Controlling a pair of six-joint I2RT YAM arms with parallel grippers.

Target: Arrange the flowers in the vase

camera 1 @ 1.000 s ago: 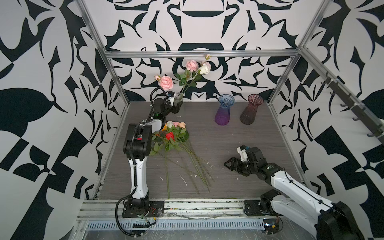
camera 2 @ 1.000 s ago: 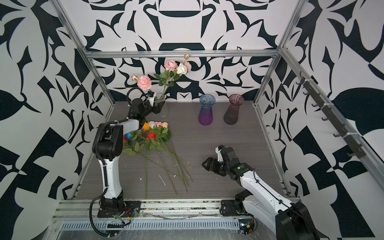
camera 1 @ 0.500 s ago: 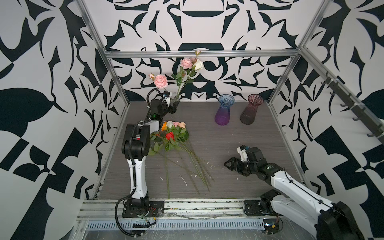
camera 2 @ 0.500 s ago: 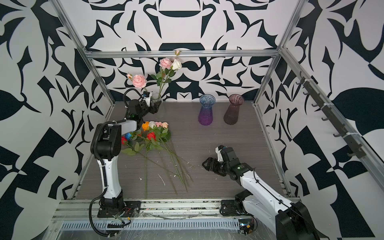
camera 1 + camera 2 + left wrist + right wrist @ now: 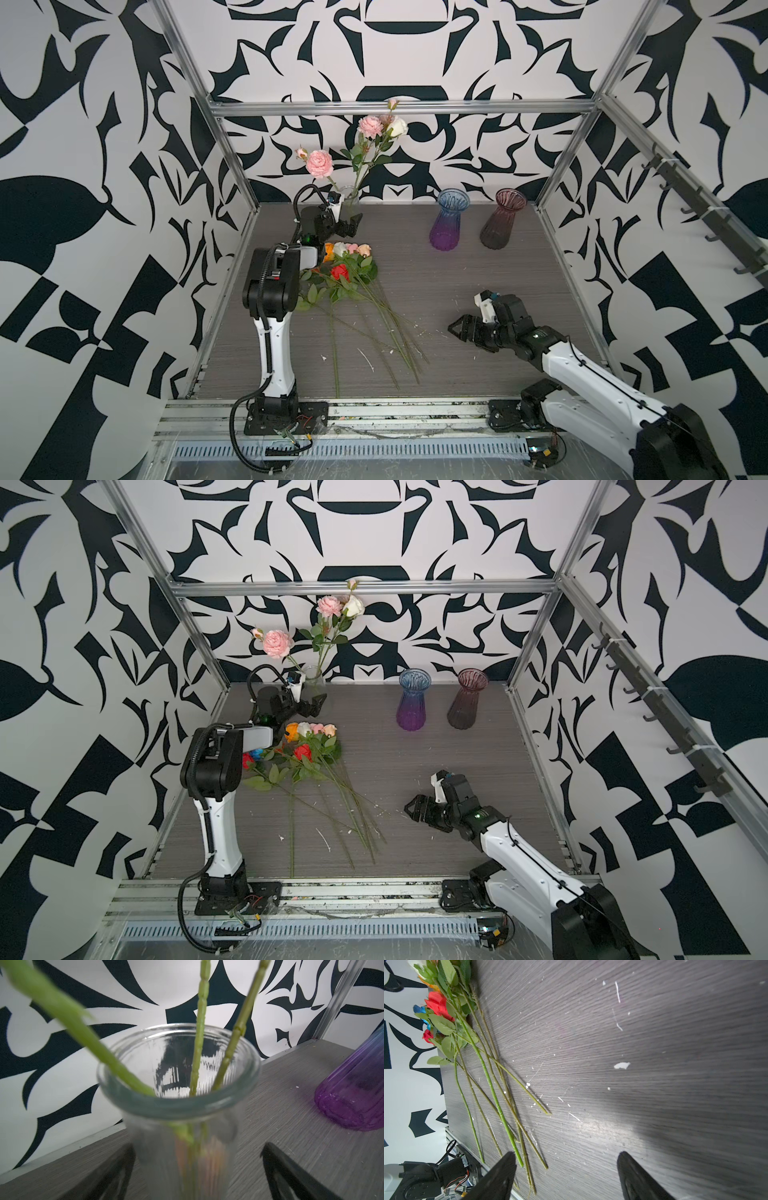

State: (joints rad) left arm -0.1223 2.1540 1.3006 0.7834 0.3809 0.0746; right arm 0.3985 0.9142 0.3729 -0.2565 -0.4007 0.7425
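Observation:
A clear glass vase [image 5: 351,198] [image 5: 314,676] stands upright at the back left with three flowers in it: a pink bloom [image 5: 320,163] and a pink and white pair [image 5: 380,126]. Their green stems [image 5: 199,1043] cross the vase rim [image 5: 178,1103]. My left gripper [image 5: 349,226] [image 5: 198,1147] is open, one finger on each side of the vase's body with a gap on both sides. The other flowers [image 5: 347,266] [image 5: 309,746] lie in a pile on the table, and their stems [image 5: 492,1088] reach toward the front. My right gripper [image 5: 461,328] [image 5: 566,1153] hangs open over bare table to the right of the stem ends.
A blue-to-purple vase [image 5: 448,226] [image 5: 353,1095] and a smoky pink vase [image 5: 500,226] stand empty at the back, right of the clear one. The left arm's elbow [image 5: 272,282] stands over the pile's left edge. White flecks dot the grey table [image 5: 457,282].
The clear vase and its flowers shifted a little to the left with the left gripper round them, then the jaws opened off the vase. The right arm has not moved.

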